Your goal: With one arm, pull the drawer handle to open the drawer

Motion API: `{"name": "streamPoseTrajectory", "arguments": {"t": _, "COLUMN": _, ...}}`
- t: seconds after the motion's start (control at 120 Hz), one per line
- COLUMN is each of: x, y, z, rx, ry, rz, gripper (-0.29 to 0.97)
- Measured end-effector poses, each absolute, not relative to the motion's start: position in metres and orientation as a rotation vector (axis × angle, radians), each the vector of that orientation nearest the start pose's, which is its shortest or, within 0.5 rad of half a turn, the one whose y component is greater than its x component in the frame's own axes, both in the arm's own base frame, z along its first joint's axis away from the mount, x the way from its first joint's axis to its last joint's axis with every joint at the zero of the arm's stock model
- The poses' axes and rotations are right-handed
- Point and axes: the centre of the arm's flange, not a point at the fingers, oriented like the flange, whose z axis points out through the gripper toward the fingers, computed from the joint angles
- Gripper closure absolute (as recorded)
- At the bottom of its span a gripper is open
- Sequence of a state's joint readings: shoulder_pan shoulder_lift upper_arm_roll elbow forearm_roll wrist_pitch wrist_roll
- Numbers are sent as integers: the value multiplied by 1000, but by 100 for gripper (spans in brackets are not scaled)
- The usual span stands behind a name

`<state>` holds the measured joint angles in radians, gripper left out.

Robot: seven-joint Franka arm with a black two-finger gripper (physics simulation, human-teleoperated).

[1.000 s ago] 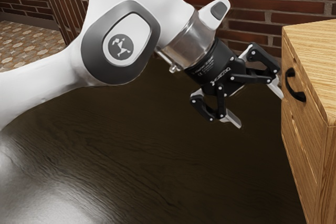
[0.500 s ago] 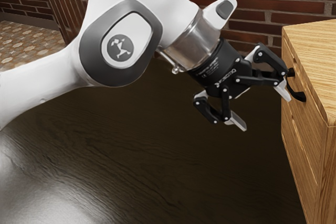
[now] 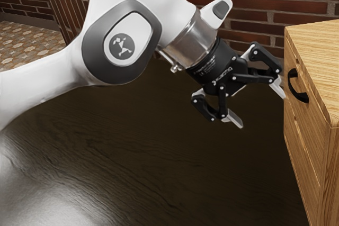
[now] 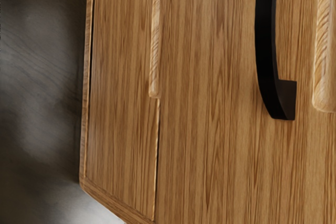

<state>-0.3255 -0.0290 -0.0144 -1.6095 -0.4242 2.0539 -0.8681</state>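
The arm (image 3: 122, 41) reaches in from the upper left. Mid-frame, its gripper (image 3: 256, 103) has its fingers wide apart and holds nothing. Just right is the black handle (image 3: 296, 86) on the wooden drawer (image 3: 304, 112), which the right edge cuts off.

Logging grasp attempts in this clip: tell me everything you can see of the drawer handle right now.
The drawer handle is a slim black curved bar, roughly C-shaped, smooth and matte-looking. It is mounted on the light wooden drawer front near the cabinet's top and bows out from the wood. Seen from the wrist, the handle ends in a squared foot against the grain. The open gripper sits just beside it, with its upper fingertip close but apparently not touching. Nothing grips the handle.
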Motion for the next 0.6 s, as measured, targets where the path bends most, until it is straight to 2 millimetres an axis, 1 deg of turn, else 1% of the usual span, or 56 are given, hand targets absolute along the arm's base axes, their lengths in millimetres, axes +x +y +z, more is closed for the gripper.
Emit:
{"name": "streamPoseTrajectory", "arguments": {"t": 0.1, "x": 545, "y": -217, "z": 683, "rx": 2397, "ry": 786, "rz": 203, "gripper": 3}}
{"name": "streamPoseTrajectory", "arguments": {"t": 0.192, "x": 549, "y": -223, "z": 684, "rx": 2394, "ry": 775, "rz": 208, "gripper": 3}}
{"name": "streamPoseTrajectory", "arguments": {"t": 0.3, "x": 554, "y": -231, "z": 676, "rx": 2400, "ry": 767, "rz": 196, "gripper": 3}}
{"name": "streamPoseTrajectory", "arguments": {"t": 0.458, "x": 550, "y": -237, "z": 678, "rx": 2405, "ry": 749, "rz": 194, "gripper": 3}}
{"name": "streamPoseTrajectory", "arguments": {"t": 0.6, "x": 548, "y": -243, "z": 672, "rx": 2419, "ry": 740, "rz": 177, "gripper": 3}}
